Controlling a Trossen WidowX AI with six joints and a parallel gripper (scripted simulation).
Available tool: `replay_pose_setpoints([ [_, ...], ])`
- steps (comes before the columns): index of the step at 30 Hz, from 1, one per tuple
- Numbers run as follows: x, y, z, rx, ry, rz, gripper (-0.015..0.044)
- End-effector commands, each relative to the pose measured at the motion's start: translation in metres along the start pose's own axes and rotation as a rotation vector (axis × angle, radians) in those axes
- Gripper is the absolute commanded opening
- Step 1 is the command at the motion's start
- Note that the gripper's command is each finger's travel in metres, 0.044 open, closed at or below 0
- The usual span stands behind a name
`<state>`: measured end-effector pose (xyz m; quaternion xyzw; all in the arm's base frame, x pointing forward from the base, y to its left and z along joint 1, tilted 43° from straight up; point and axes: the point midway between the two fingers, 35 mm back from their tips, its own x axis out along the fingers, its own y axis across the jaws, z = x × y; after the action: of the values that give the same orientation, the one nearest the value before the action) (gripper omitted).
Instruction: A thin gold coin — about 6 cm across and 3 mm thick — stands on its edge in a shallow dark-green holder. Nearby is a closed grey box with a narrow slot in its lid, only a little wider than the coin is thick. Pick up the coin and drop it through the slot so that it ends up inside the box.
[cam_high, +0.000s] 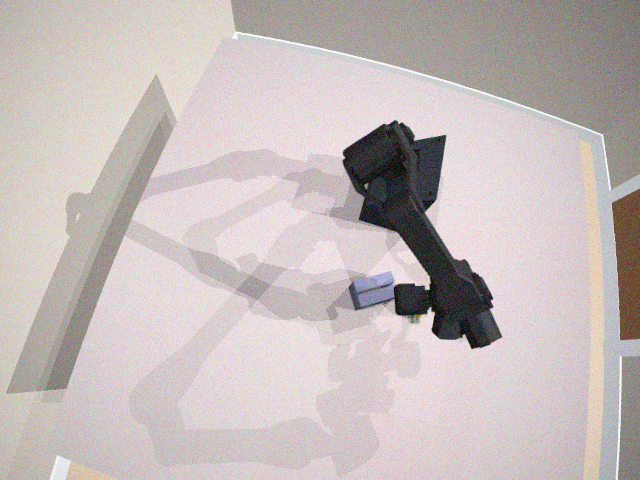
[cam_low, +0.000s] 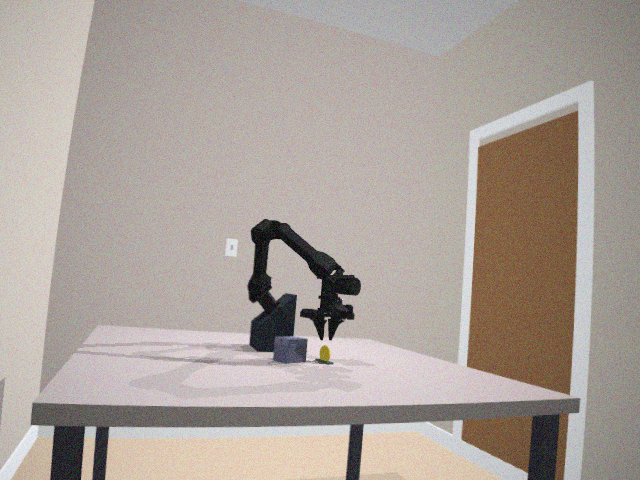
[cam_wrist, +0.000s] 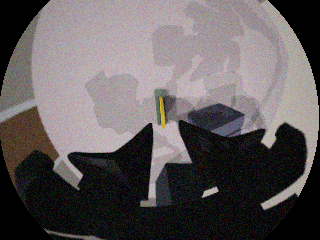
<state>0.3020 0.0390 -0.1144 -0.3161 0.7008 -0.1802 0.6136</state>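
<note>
The gold coin (cam_low: 324, 353) (cam_wrist: 162, 111) stands on edge in the green holder (cam_low: 325, 362) (cam_wrist: 158, 107). In the top view the arm hides most of both; only a bit of the holder (cam_high: 415, 319) shows. The grey-blue box (cam_high: 373, 290) (cam_low: 290, 349) (cam_wrist: 216, 118) stands beside the holder, its slot visible in its lid in the top view. My gripper (cam_low: 325, 338) (cam_wrist: 165, 125) is open and empty, pointing down. Its fingertips are a little above the coin, with a small gap between them and the coin's top. In the top view the fingers are hidden.
The arm's dark base (cam_high: 431, 170) (cam_low: 268, 330) (cam_wrist: 175, 182) stands on the pale table (cam_high: 491, 413) (cam_low: 206, 395) behind the box. Arm shadows lie across the table. The box is close beside the gripper in the top view.
</note>
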Motion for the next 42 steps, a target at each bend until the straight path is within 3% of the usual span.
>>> replay_pose_setpoints([
  [1,0.006,0.000,-0.001,-0.006,0.000,-0.006,0.0161],
  [39,0.064,0.000,-0.001,-0.006,0.001,-0.009,0.0161],
  [42,0.064,0.000,-0.001,-0.006,0.001,-0.009,0.0082],
])
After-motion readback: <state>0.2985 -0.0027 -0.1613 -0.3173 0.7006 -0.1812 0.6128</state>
